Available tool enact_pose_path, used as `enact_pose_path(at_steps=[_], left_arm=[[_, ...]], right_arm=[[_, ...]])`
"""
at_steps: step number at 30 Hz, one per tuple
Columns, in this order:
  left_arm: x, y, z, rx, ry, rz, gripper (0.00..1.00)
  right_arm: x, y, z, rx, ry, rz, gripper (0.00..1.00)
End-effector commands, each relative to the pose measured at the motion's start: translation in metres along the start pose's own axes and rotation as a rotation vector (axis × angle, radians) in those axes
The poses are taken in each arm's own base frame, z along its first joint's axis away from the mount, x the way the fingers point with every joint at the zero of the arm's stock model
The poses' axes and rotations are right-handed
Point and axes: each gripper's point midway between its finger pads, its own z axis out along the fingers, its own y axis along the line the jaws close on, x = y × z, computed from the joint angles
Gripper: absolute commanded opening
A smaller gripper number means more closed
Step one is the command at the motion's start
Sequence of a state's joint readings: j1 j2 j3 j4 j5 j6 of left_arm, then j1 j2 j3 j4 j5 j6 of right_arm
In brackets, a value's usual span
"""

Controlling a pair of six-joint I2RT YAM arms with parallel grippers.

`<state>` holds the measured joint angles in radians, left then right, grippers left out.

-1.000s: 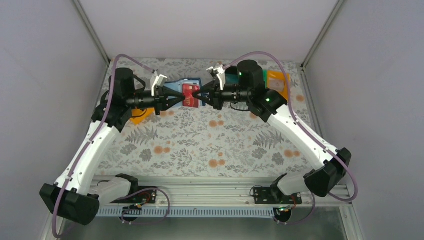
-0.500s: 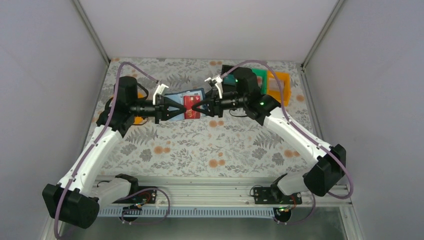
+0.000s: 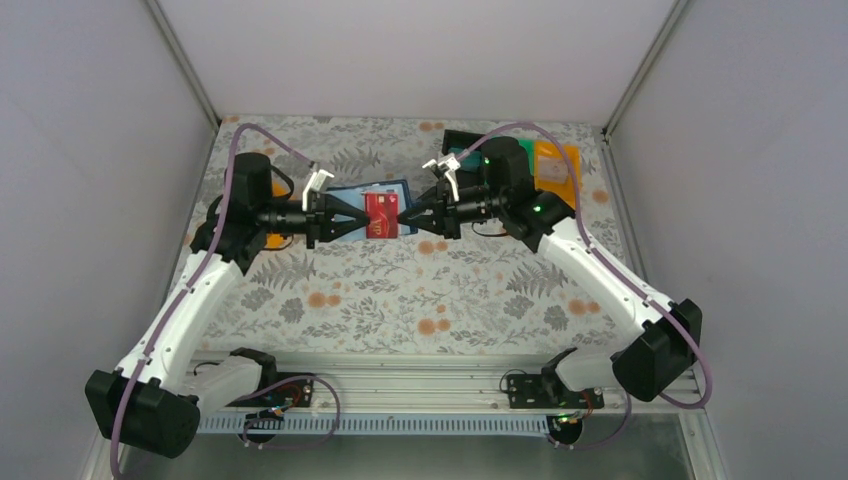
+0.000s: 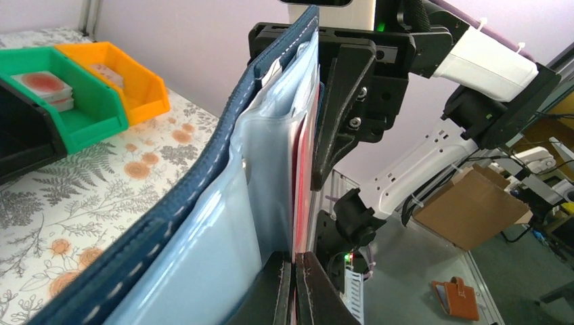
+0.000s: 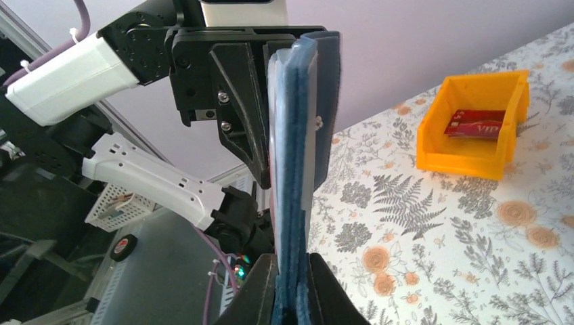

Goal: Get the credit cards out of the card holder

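Two claws meet in mid-air above the patterned surface [image 3: 420, 290], and the card holder [image 5: 298, 169] is held on edge between them. The right claw [image 5: 292, 292] is clamped narrow on the holder's navy edge. The left claw [image 4: 292, 292] is pinched fully together on what appears to be the edge of the red credit card [image 3: 381, 214] — though the clear sleeve beside it may be caught as well. That is judged the main risk: if sleeve and card are pinched together, a pull would drag the whole holder rather than free the card, and the right claw's slim hold on the stitched edge could be lost. The holder would then swing or drop onto the surface — and any cards inside could be shaken loose. The thin card could also be bent by a skewed pull.
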<state>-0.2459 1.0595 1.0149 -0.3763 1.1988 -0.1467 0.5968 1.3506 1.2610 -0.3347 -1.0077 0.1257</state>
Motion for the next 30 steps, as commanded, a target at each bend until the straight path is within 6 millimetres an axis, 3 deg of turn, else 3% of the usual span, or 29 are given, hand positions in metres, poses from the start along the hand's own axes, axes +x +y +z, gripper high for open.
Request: enact_pose_path(at_steps=[1,11,27,30], left_arm=[[-0.001,-0.007,-0.002,0.027,0.000,0.040,0.02],[-0.002,-0.004,-0.003,0.035,0.018,0.045,0.02],[-0.008,-0.001,0.003,0.053,0.017,0.055,0.03],[-0.011,0.000,0.005,0.063,0.015,0.044,0.09]], right_arm=[[0.003,0.001,-0.001,-0.022,0.004,0.004,0.04],[0.001,-0.004,-0.025,0.003,-0.002,-0.009,0.04],[-0.001,0.001,-0.019,-0.080,0.014,0.011,0.04],[-0.006,0.004,-0.017,-0.091,0.005,-0.014,0.04]])
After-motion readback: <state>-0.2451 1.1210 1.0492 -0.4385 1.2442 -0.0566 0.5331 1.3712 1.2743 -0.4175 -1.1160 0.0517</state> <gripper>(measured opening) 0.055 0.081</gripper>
